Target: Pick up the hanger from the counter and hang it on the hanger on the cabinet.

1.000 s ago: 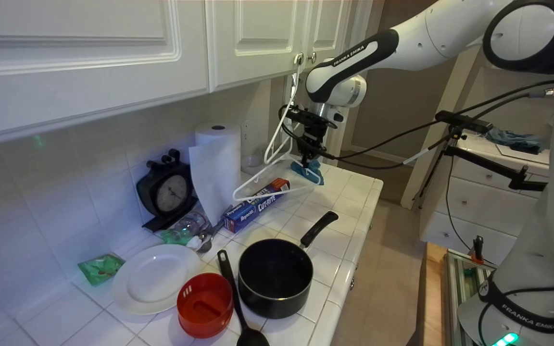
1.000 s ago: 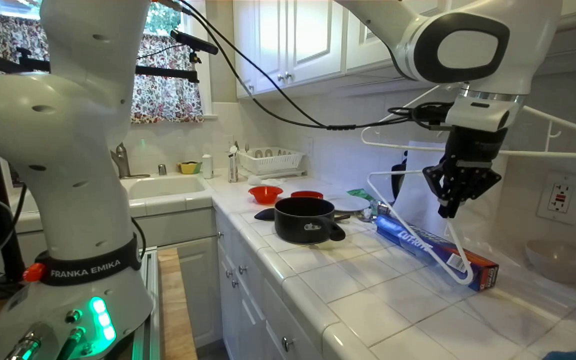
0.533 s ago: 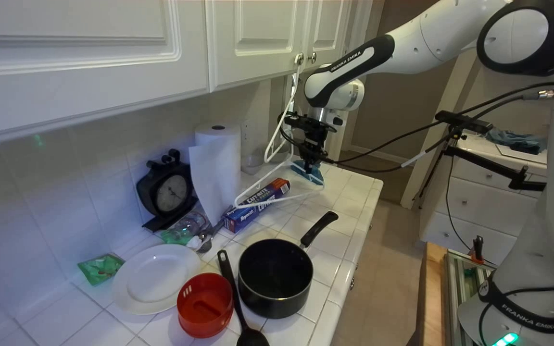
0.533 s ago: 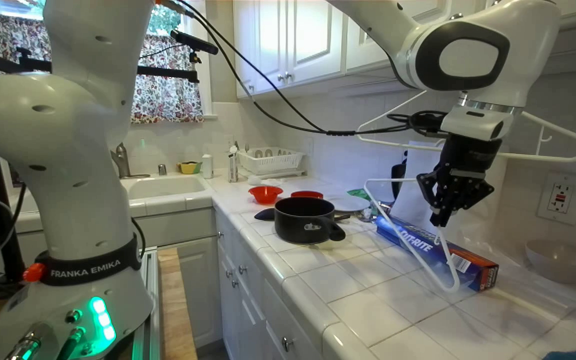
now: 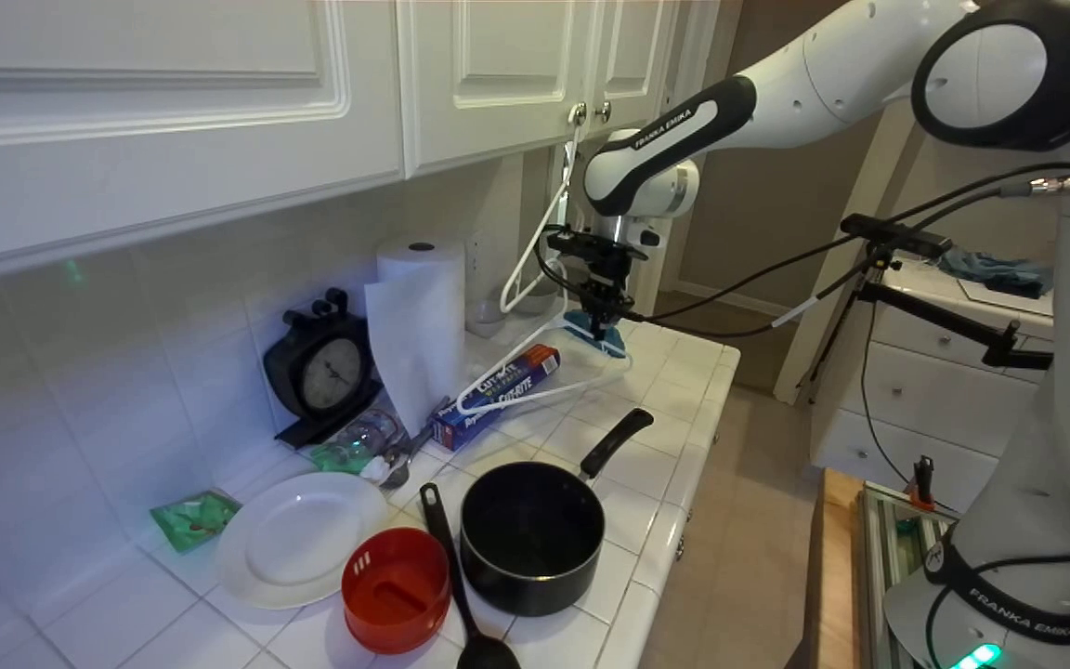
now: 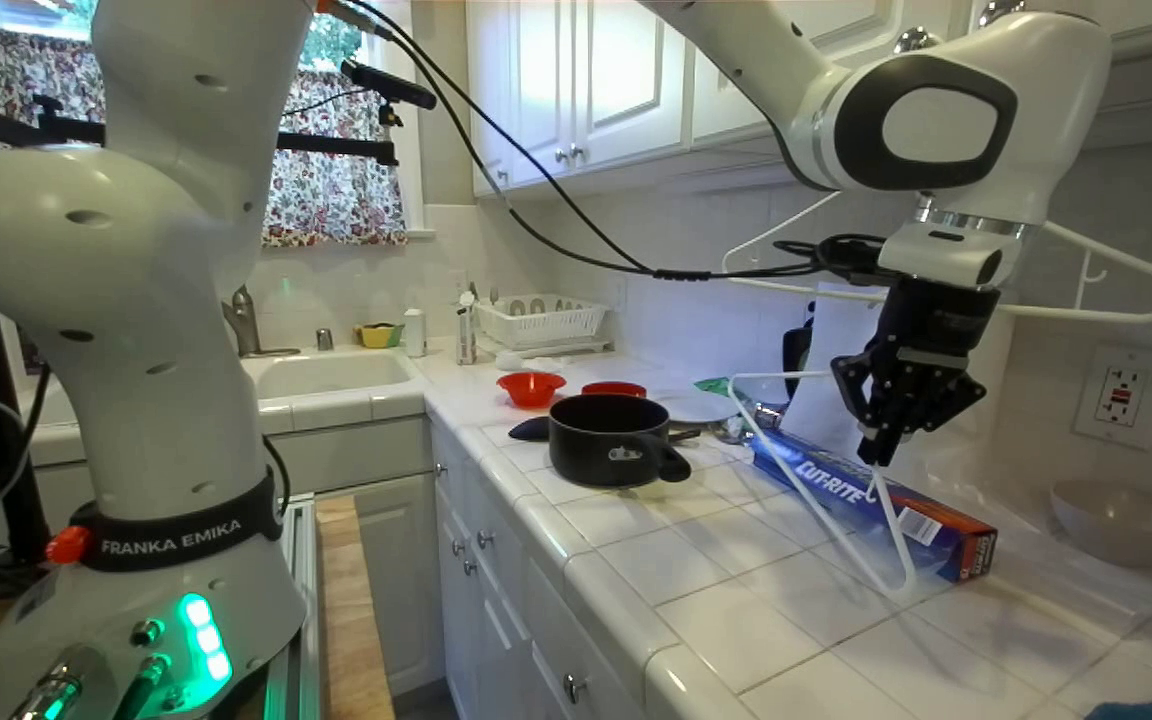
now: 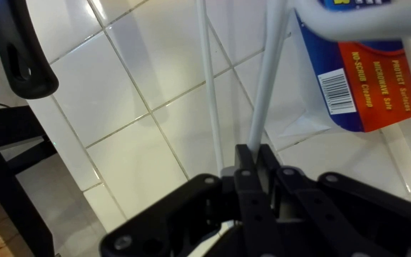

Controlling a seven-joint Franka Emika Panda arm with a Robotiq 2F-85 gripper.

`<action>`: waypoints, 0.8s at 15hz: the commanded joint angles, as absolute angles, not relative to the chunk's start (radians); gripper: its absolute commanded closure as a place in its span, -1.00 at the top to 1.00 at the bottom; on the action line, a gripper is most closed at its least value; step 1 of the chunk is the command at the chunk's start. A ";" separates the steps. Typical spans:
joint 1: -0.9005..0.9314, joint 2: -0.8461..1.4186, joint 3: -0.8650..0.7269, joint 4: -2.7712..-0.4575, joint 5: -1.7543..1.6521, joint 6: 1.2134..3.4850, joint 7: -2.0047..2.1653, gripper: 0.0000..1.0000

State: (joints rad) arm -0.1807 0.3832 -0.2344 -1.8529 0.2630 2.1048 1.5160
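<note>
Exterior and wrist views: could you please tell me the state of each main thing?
gripper: closed on the lower hanger
lower hanger: held, tilted; hooked or not, unclear
upper hanger: hanging from a cabinet knob
cabinet doors: closed
pot: upright, without lid
plate: face up
paper towel roll: upright, partly unrolled
Cut-Rite box: lying down; opened or not, unclear
base lights: lit green

White robot arm (image 5: 804, 98) bent at the elbow (image 5: 985, 74), black hand (image 7: 255, 157) pointing down, fingertips (image 7: 243, 159) pinched nearly together

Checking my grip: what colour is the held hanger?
Held hanger: white, clearest in the wrist view.
</note>
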 commanded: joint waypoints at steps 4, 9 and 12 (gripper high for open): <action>-0.160 0.360 -0.246 -1.857 0.208 2.108 1.570 0.11; -0.150 0.308 -0.243 -1.891 0.182 2.121 1.570 0.80; -0.146 0.274 -0.243 -1.912 0.171 2.130 1.570 1.00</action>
